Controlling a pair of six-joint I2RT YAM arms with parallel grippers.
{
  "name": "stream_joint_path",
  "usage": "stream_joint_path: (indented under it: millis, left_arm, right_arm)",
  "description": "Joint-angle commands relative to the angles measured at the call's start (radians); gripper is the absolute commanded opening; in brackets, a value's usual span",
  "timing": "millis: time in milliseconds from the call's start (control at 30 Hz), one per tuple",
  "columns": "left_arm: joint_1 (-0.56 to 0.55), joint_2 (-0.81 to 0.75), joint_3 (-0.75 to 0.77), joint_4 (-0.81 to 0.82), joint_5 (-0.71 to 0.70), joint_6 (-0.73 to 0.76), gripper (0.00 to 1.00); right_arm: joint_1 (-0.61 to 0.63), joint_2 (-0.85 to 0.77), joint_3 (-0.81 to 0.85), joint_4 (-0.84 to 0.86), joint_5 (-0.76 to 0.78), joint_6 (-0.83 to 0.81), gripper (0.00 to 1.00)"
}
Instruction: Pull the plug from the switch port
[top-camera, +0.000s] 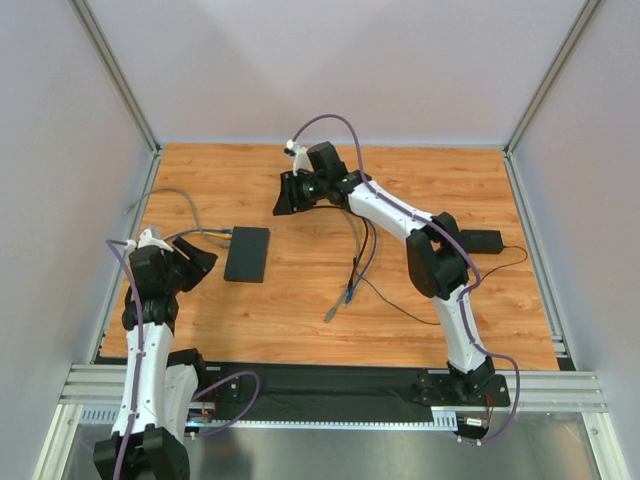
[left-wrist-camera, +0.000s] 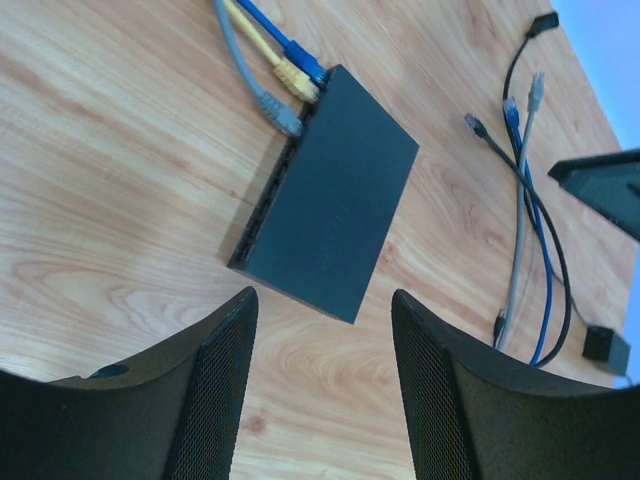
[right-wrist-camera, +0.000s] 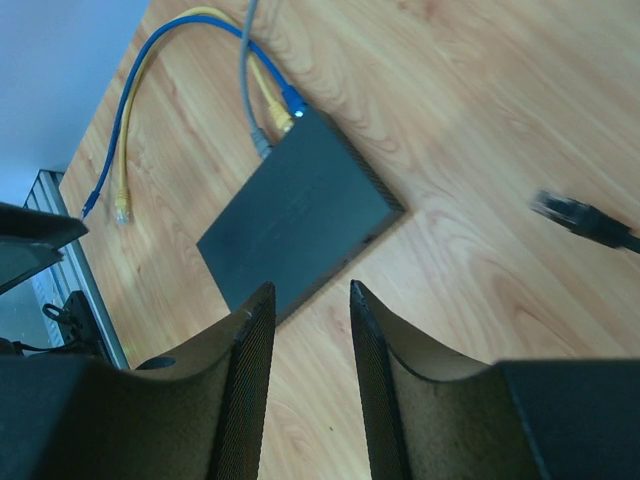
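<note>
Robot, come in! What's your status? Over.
Left pincer open, empty. Right pincer open, empty. Switch flat on table, blue plug, yellow plug, grey plug in its ports. Loose cables apart from it.

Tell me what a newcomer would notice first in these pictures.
A flat matte black rectangular box lies left of centre on the wooden table. A blue cable, a yellow cable and a grey cable are plugged into one long edge. The left claw and right claw hang open and empty near it, and loose cables sprawl mid-table.
</note>
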Motion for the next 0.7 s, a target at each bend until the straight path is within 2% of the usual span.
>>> stream_joint_path:
  millis: [0,233,667]
  left_arm:
    - [0.034,0.089,-0.037,0.184,0.099,-0.095,0.63]
    - [0.035,0.341,-0.051,0.453,0.141,-0.214,0.61]
    - [0.034,0.721,0.006,0.664,0.116,-0.264,0.6]
  right_arm:
    - [0.064,0.052,0.084,-0.038,0.027,-0.026,0.36]
    - [0.136,0.123,0.144,-0.064,0.048,-0.031,0.33]
    - [0.159,0.262,0.23,-0.09,0.081,-0.011,0.31]
